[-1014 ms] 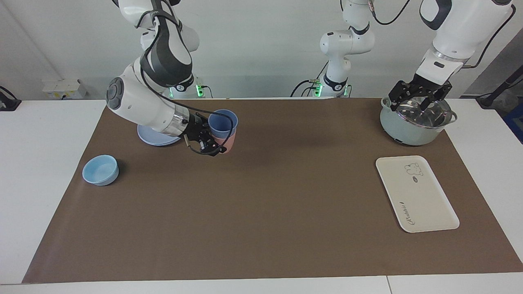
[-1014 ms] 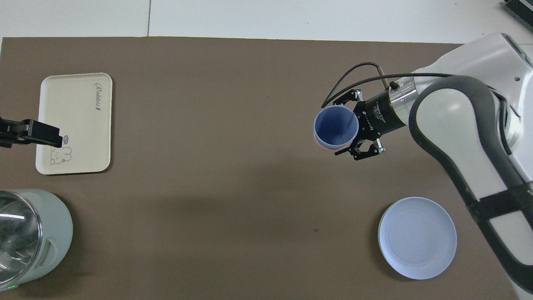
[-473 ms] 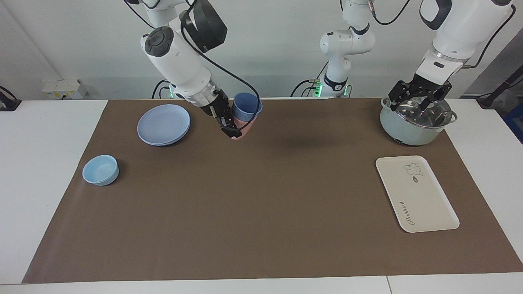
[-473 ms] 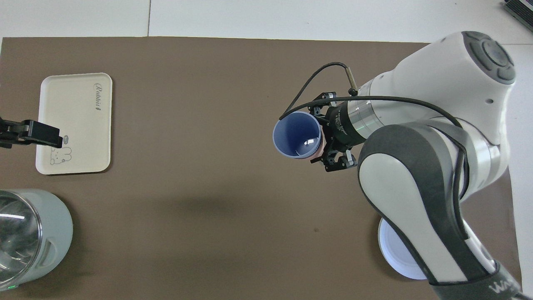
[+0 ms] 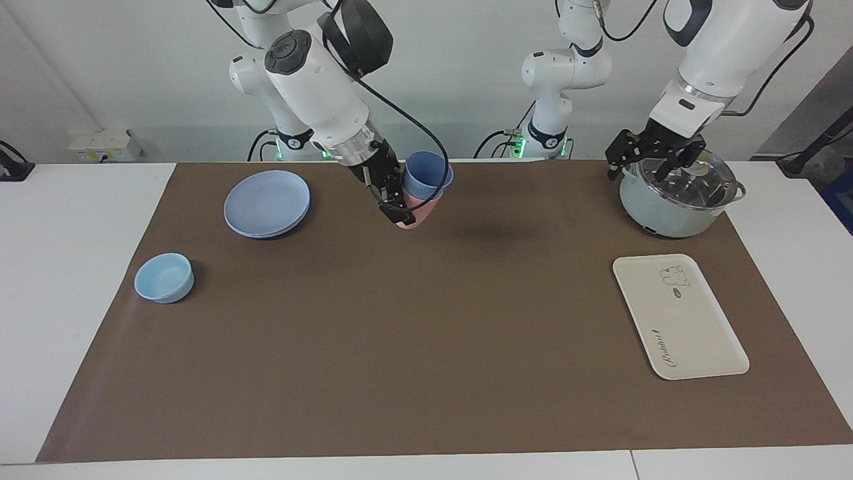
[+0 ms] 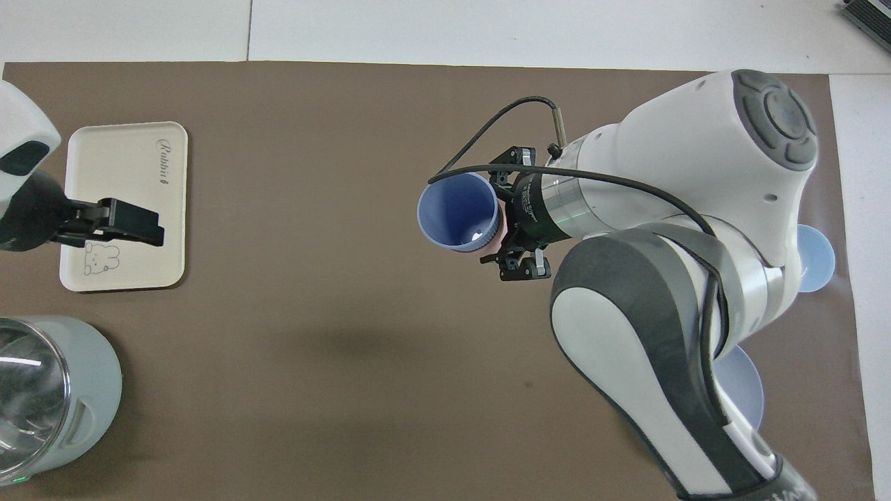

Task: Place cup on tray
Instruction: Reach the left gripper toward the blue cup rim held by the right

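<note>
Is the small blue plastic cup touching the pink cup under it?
Touching. In the facing view the periwinkle-blue plastic cup sits nested inside the salmon-pink plastic tumbler, no gap between them, both carried in the air by the right gripper.

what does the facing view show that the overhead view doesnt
Only the facing view shows the whole blue plate, both arm bases, and the pink cup under the cup, both held clear above the mat in the right gripper. Both views show some of the cup's inside. Both show the tray, the bowl, the pot, and the left gripper moving near the pot.
</note>
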